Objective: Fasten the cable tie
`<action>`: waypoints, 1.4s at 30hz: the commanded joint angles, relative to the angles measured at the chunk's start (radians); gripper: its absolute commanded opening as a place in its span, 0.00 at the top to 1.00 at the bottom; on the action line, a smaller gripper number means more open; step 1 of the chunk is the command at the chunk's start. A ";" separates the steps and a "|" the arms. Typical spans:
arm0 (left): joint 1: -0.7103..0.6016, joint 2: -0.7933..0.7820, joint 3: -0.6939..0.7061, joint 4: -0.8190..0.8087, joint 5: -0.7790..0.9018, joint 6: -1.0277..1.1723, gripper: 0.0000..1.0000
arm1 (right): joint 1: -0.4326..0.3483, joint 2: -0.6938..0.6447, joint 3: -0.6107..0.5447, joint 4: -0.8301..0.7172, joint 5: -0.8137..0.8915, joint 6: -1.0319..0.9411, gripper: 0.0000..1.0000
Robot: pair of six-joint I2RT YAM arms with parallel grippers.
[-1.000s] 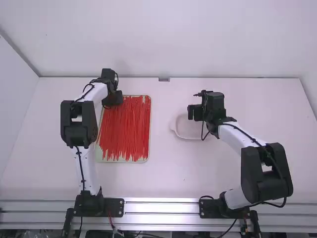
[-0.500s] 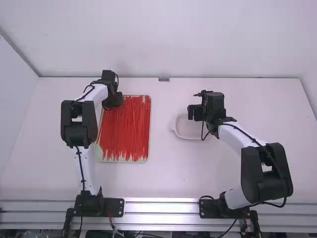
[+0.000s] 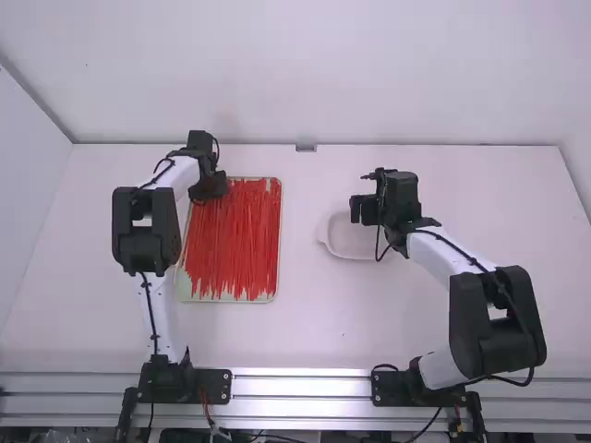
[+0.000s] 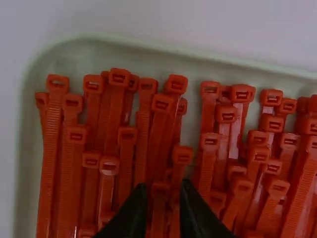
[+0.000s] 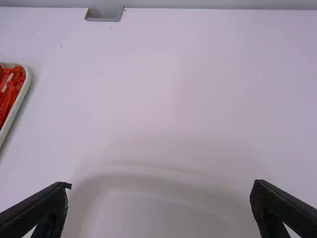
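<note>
Since 1 second earlier, the left gripper [image 3: 207,187] had crept slightly toward the far left corner of the tray [image 3: 231,299], while the right arm had kept its pose.

Seen from above, 2 white and black arms reached away over a white table [image 3: 369,314]. A pale green tray lay left of the middle, filled with a thick pile of orange cable ties [image 3: 235,240] lying lengthwise, their square heads toward the tray's far end. The left gripper sat low over the far left corner of that pile.

From the left wrist, the left gripper [image 4: 162,184] was narrowed to a slim gap, its black fingers [image 4: 134,213] pressed into the cable ties [image 4: 119,129] with a strand or 2 between them. The heads stopped just short of the tray's rounded rim [image 4: 148,49].

The right gripper [image 3: 364,210] hung over a shallow white dish [image 3: 346,242], well apart from the tray. From the right wrist, the right gripper [image 5: 159,186] was spread wide, with the dish [image 5: 158,208] beneath it. A small grey fitting [image 5: 104,13] sat at the table's far edge.
</note>
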 commanded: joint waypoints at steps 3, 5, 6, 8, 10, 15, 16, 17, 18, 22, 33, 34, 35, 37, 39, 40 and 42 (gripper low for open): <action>0.018 -0.001 -0.010 0.001 -0.005 -0.026 0.78 | -0.003 0.010 0.028 0.000 0.004 0.000 0.02; 0.017 -0.001 -0.010 0.002 -0.005 -0.027 0.78 | -0.003 0.010 0.028 0.000 0.004 0.000 0.03; 0.014 -0.001 -0.010 0.004 -0.005 -0.026 0.78 | -0.003 0.010 0.028 0.000 0.004 0.000 0.02; 0.011 -0.001 -0.010 0.004 -0.005 -0.024 0.78 | -0.003 0.010 0.028 0.000 0.005 0.000 0.02; 0.011 -0.001 -0.010 0.006 -0.004 -0.024 0.78 | -0.003 0.010 0.028 0.000 0.005 0.000 0.02; 0.010 -0.001 -0.010 0.015 -0.004 -0.024 0.78 | -0.003 0.010 0.028 0.000 0.005 0.000 0.02; 0.010 -0.001 -0.010 0.018 -0.003 -0.025 0.78 | -0.003 0.010 0.028 0.000 0.005 0.000 0.02; 0.010 -0.001 -0.010 0.018 -0.004 -0.025 0.77 | -0.003 0.010 0.028 0.000 0.005 0.000 0.02; 0.013 -0.001 -0.010 0.020 -0.004 -0.027 0.78 | -0.003 0.010 0.028 0.000 0.005 0.000 0.02; 0.015 -0.002 -0.010 0.023 0.004 -0.027 0.76 | -0.003 0.010 0.028 0.000 0.004 0.000 0.02; 0.015 -0.002 -0.010 0.018 -0.002 -0.027 0.80 | -0.003 0.010 0.028 0.000 0.005 0.000 0.02; 0.018 -0.002 -0.010 0.018 -0.001 -0.027 0.81 | -0.003 0.010 0.028 0.000 0.005 0.000 0.02; 0.018 -0.002 -0.010 0.018 -0.001 -0.027 0.83 | -0.003 0.010 0.028 -0.001 0.005 0.000 0.02; 0.016 -0.002 -0.010 0.016 -0.001 -0.027 0.84 | -0.003 0.010 0.028 0.000 0.005 0.000 0.02; 0.011 -0.002 -0.010 0.013 -0.006 -0.027 0.84 | -0.003 0.010 0.028 -0.001 0.005 0.000 0.02; 0.011 -0.002 -0.010 0.013 -0.006 -0.027 0.84 | -0.003 0.010 0.028 -0.001 0.005 0.000 0.02; 0.011 -0.002 -0.011 0.009 -0.005 -0.027 0.84 | -0.003 0.010 0.028 -0.001 0.005 0.000 0.02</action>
